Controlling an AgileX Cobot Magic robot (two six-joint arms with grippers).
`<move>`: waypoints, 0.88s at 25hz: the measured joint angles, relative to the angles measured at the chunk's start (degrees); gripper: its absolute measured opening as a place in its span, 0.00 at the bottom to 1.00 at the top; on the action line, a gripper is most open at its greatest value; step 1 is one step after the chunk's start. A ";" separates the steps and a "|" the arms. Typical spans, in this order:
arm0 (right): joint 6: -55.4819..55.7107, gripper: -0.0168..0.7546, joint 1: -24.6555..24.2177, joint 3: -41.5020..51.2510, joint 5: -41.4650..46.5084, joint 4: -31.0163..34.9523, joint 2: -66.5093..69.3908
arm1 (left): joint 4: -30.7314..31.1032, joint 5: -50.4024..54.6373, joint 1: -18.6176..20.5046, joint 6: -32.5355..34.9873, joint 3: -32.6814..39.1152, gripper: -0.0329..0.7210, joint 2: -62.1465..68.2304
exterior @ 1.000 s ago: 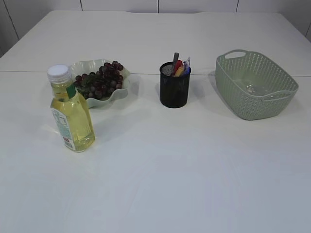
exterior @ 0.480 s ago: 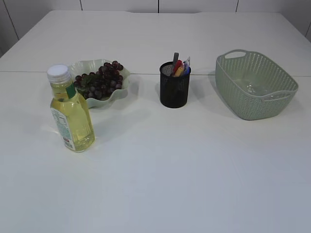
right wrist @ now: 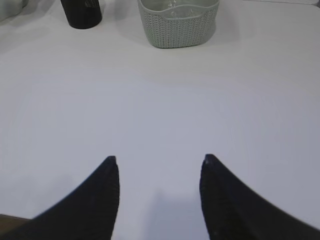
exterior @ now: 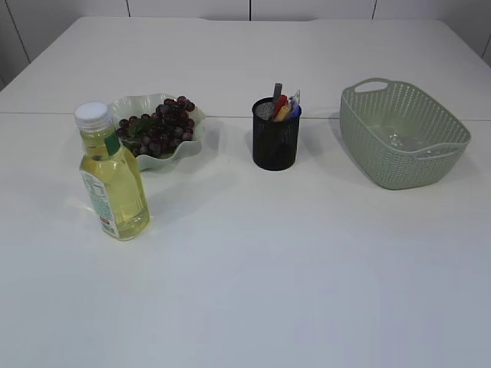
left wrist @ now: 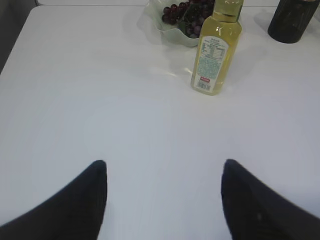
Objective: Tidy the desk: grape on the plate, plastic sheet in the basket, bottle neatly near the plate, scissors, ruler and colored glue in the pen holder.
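Observation:
A bunch of dark grapes [exterior: 157, 126] lies on the pale green wavy plate [exterior: 184, 152]. The yellow bottle [exterior: 113, 178] with a white cap stands upright just in front of the plate; it also shows in the left wrist view [left wrist: 215, 52]. The black mesh pen holder [exterior: 276, 138] holds several items, red, yellow and blue among them. The green basket [exterior: 402, 134] holds a clear plastic sheet [exterior: 399, 139]. My left gripper [left wrist: 162, 167] is open and empty over bare table. My right gripper [right wrist: 159, 161] is open and empty, well short of the basket [right wrist: 177, 22]. Neither gripper shows in the exterior view.
The white table [exterior: 291, 261] runs across the whole view, with a seam across its far part. The pen holder [right wrist: 81, 12] shows at the top left of the right wrist view.

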 joint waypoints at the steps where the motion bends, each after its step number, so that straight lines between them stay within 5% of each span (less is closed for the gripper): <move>1: -0.08 0.57 0.00 0.00 0.00 0.12 0.00 | 0.00 0.00 0.00 0.00 0.00 0.74 0.00; 15: -0.25 0.57 0.00 0.00 -0.04 0.35 0.00 | 0.00 0.00 0.00 0.00 0.00 0.72 0.00; 22: -0.25 0.57 -5.59 0.00 -0.04 0.35 0.00 | 0.00 0.00 6.53 0.00 0.00 0.71 0.00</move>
